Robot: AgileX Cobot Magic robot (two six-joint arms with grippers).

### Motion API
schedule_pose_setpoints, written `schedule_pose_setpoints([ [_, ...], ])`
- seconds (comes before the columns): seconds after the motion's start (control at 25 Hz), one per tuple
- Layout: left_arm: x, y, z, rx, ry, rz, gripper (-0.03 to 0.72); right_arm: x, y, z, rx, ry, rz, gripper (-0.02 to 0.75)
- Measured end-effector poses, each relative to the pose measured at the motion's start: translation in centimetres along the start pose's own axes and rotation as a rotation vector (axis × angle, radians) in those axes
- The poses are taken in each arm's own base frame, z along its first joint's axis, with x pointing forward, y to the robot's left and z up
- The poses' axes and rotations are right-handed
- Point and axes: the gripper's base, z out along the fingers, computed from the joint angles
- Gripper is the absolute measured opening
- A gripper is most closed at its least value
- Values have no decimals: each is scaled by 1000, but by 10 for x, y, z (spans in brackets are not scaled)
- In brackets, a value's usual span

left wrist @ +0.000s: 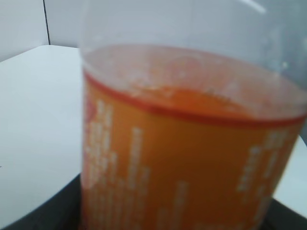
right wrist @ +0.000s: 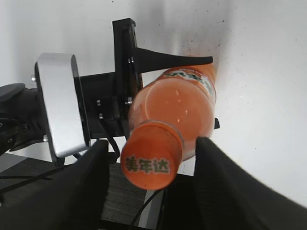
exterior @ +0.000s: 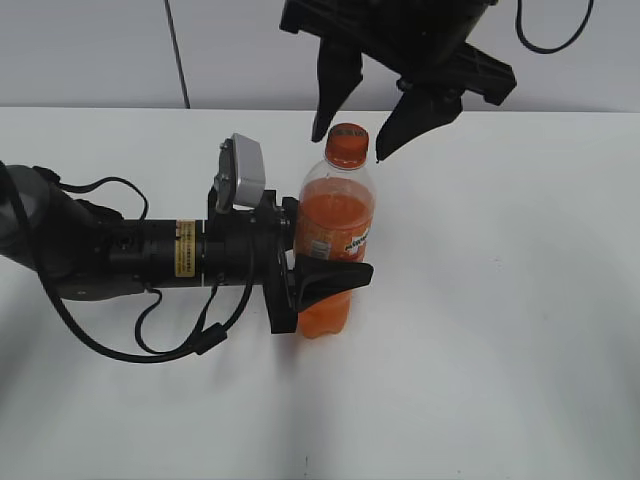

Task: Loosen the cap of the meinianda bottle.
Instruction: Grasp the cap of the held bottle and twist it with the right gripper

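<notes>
The meinianda bottle [exterior: 335,215] stands upright at mid-table, clear plastic with orange drink and an orange label. My left gripper [exterior: 335,250] reaches in from the left and is shut on the bottle's waist, one black finger [exterior: 335,275] across its front. In the left wrist view the bottle [left wrist: 192,158] fills the frame. The orange cap [exterior: 347,140] sits on the neck. My right gripper [exterior: 349,148] hangs over it, open, one finger on each side. In the right wrist view the cap [right wrist: 151,165] shows a small gap to both fingers [right wrist: 84,187].
The left arm [exterior: 120,250] lies low across the white table [exterior: 500,330] with loose black cables [exterior: 170,340] beside it. A silver camera block [exterior: 243,170] stands on its wrist, close to the bottle's left. A pale wall [exterior: 90,50] backs the table.
</notes>
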Motion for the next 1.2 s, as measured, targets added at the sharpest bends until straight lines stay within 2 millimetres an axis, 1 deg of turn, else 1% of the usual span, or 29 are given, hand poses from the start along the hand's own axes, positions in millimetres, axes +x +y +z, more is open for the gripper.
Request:
schedule_pose_setpoints([
  [0.16,0,0,0,-1,0,0,419,-1,0,3,3,5,1,384],
  [0.24,0,0,0,-1,0,0,419,-1,0,4,5,7,0,340],
  [0.32,0,0,0,-1,0,0,419,-1,0,4,4,8,-9,280],
  [0.76,0,0,0,-2,-1,-1,419,-1,0,4,5,9,-56,280],
  [0.88,0,0,0,-2,-1,-1,419,-1,0,4,4,9,-162,280],
  [1.2,0,0,0,1,0,0,419,-1,0,4,-2,10,-595,280],
])
